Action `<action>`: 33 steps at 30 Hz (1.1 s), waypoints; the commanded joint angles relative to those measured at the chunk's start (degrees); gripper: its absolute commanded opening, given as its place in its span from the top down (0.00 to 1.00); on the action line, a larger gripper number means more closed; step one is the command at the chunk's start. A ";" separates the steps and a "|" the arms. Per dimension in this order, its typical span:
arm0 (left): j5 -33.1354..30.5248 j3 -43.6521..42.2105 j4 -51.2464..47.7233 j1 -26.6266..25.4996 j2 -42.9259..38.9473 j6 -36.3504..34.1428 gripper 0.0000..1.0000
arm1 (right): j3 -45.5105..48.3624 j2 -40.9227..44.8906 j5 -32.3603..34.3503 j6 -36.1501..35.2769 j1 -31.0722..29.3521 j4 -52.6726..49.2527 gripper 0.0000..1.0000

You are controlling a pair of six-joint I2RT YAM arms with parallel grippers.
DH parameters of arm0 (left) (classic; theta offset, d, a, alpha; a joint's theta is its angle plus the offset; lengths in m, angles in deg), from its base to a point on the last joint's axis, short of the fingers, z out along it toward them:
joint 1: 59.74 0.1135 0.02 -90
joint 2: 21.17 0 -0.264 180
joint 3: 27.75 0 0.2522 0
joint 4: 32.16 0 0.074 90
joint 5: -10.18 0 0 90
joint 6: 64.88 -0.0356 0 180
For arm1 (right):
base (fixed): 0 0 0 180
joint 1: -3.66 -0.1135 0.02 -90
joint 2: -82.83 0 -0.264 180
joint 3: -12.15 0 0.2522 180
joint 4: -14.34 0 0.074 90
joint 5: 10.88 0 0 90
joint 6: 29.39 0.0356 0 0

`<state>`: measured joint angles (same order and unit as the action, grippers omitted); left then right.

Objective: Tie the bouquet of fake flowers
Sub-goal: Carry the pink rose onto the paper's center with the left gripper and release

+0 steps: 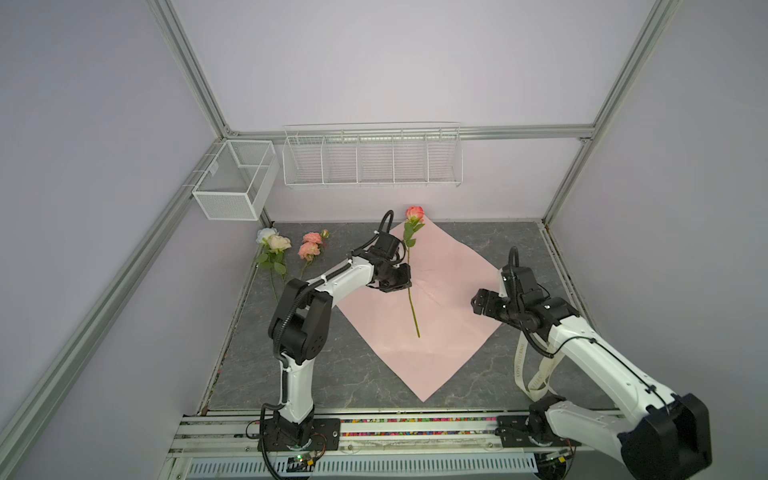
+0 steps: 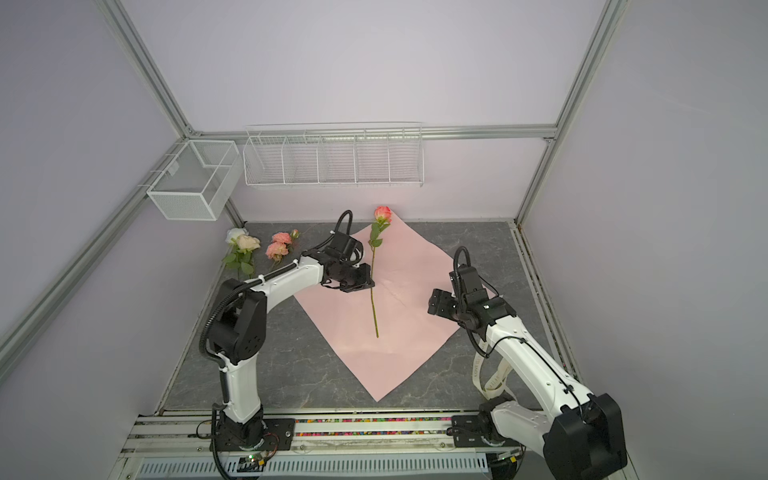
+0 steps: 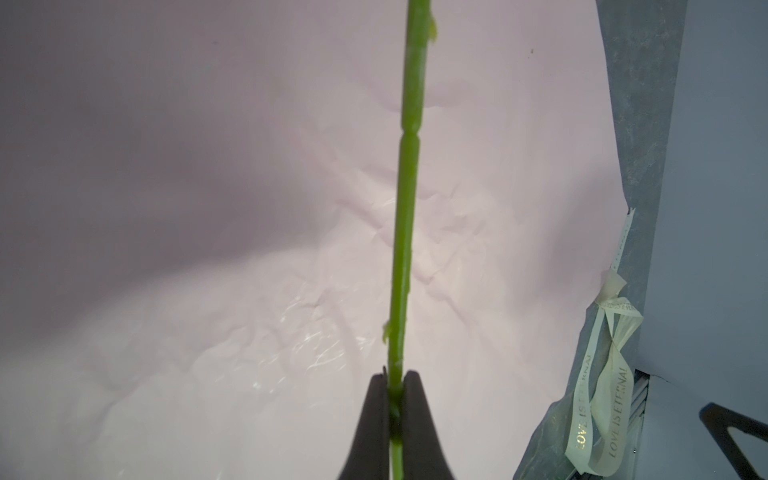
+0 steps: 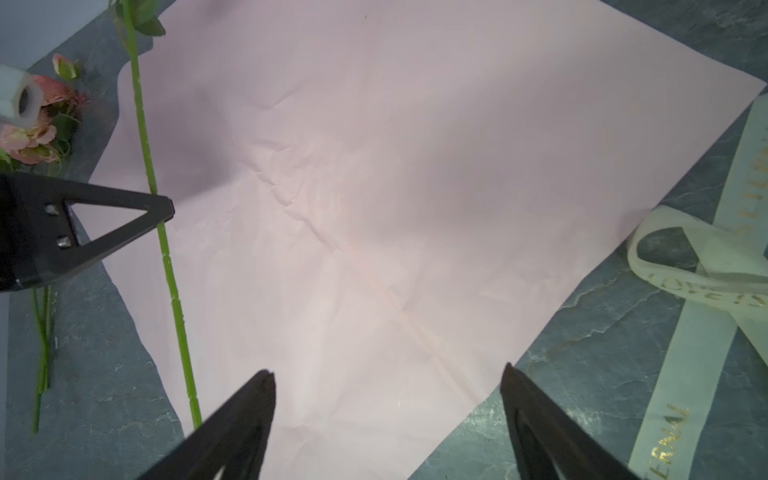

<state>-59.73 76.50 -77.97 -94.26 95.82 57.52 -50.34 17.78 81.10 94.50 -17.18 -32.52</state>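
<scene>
The left gripper (image 3: 395, 386) is seen closed on the stem of a single rose (image 3: 405, 208), pinched about midway along its length. In both top views the rose is set along the 12-to-6 line over the pink paper (image 1: 453, 332). Its bloom (image 1: 414, 213) is just past the paper's 12 o'clock corner and its cut end is near the paper's centre. Whether the stem touches the paper cannot be told.

The paper is spread as a diamond on the grey table (image 1: 332, 374). A cream pair (image 1: 277, 242) and a pink pair (image 1: 309, 249) of flowers are found loose on the table at 10 o'clock of the paper, apart from it, with blooms toward 12 o'clock.

The right gripper (image 4: 387, 370) is held with its jaws wide apart and nothing between them, above the paper near its 3 o'clock corner. The ribbon (image 4: 690, 345) is seen on the table at 4 o'clock of the paper, just beside its edge, and is partly hidden by the right arm in the top views.
</scene>
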 commanded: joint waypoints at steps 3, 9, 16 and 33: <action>-5.41 9.52 -7.51 -2.56 6.47 2.28 1.00 | 0.95 1.90 -1.43 -1.64 0.81 -4.38 0.12; -9.96 11.00 -9.16 -3.18 8.98 4.20 1.00 | 1.76 2.74 -1.58 -1.81 1.45 -4.51 0.12; -11.40 13.72 -12.46 -3.18 11.56 2.66 1.00 | 1.97 2.02 -2.54 -1.82 1.59 -3.81 0.12; -17.82 14.26 -18.80 -2.18 12.04 -0.63 1.00 | 1.86 0.55 -5.33 -1.15 1.59 -2.58 0.12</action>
<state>-75.11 90.03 -93.78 -97.02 107.90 58.70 -49.58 19.04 77.32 93.56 -15.92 -35.58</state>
